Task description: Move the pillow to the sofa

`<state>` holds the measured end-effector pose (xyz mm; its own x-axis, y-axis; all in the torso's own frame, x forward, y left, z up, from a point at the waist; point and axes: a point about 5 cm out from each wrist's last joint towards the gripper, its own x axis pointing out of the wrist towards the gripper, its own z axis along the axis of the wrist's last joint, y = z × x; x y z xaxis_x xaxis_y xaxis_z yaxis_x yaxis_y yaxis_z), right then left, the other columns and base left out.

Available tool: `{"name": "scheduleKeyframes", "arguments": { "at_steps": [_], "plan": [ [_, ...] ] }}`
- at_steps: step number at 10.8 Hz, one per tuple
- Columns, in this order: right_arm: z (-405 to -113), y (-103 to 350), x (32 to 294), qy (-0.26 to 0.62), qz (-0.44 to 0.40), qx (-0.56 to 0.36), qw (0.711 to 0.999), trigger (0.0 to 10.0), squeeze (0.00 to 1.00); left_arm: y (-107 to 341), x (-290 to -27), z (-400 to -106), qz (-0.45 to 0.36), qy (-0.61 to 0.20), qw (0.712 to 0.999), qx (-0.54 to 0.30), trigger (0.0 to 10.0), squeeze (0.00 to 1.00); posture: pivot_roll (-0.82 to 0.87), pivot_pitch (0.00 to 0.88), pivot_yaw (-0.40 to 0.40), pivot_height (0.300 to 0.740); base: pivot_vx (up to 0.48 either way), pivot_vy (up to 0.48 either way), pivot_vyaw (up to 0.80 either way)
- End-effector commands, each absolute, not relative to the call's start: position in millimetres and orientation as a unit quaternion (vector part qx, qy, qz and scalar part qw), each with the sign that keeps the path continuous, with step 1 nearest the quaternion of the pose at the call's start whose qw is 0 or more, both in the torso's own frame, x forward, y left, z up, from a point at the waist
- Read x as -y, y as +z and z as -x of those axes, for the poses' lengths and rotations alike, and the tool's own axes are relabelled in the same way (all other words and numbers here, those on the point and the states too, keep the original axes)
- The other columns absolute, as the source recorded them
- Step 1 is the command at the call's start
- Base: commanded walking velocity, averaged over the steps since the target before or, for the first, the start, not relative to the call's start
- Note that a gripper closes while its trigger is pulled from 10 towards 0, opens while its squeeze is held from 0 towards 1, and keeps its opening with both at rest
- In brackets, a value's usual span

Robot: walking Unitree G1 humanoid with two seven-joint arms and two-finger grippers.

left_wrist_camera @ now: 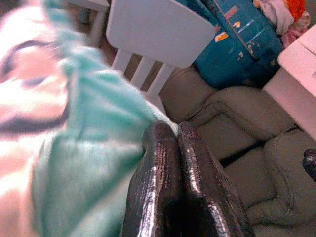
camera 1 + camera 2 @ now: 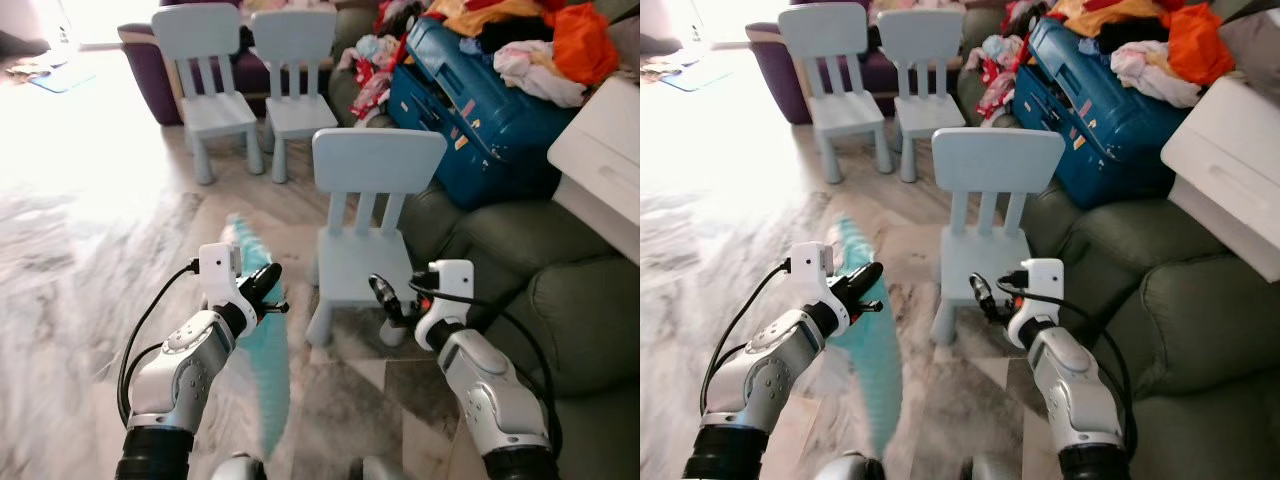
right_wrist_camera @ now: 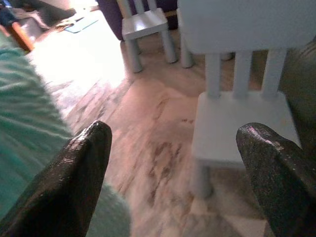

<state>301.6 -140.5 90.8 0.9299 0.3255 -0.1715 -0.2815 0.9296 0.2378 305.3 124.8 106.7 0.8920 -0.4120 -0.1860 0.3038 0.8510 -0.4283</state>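
Sofa (image 2: 560,300): olive-green, cushioned, just right of the nearest chair.
Suitcase (image 2: 470,110): blue, tilted on the sofa behind and right of the nearest chair, heaped with loose clothes (image 2: 540,45).
White box (image 2: 600,165): on the sofa, well right of the nearest chair, just beside the suitcase.
Nearest chair (image 2: 370,235): pale blue, child-sized, upright on the marbled floor (image 2: 90,250), touching the sofa's edge.
Two more chairs (image 2: 245,85): same pale blue, side by side, well behind and left of the nearest chair.
Pillow (image 2: 262,345): teal, blurred, hanging edge-on off the floor, left of the nearest chair, apart from the sofa.
Left pincer (image 2: 273,290): fingers (image 1: 168,192) pressed together, clamped on the pillow's upper edge, just left of the nearest chair's seat.
Right pincer (image 2: 385,297): fingers (image 3: 74,177) spread wide, holding nothing, at the front of the nearest chair's seat.
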Motion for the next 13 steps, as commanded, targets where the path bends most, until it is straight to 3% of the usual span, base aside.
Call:
{"name": "scheduleKeyframes", "arguments": {
  "at_steps": [1, 10, 13],
  "plan": [
    [-301.8, 87.8, 145.3, 0.145, -0.105, -0.111, 0.978, 10.0, 0.0, 109.3, -122.7, -305.5, 0.199, -0.196, 0.951, -0.129, 10.0, 0.0, -0.18, 0.109, -0.04, 0.74, -0.386, 0.0, 0.0],
    [-303.4, 88.9, 145.8, 0.145, -0.103, -0.108, 0.978, 10.0, 0.0, 109.4, -122.1, -308.7, 0.201, -0.198, 0.951, -0.128, 10.0, 0.0, -0.18, 0.104, -0.038, 0.74, -0.364, 0.0, 0.0],
    [-304.3, 89.7, 145.9, 0.145, -0.102, -0.107, 0.978, 10.0, 0.0, 113.0, -126.4, -315.4, 0.196, -0.196, 0.953, -0.12, 10.0, 0.0, -0.18, 0.101, -0.04, 0.74, 0.0, 0.0, 0.0]
  ]
}}
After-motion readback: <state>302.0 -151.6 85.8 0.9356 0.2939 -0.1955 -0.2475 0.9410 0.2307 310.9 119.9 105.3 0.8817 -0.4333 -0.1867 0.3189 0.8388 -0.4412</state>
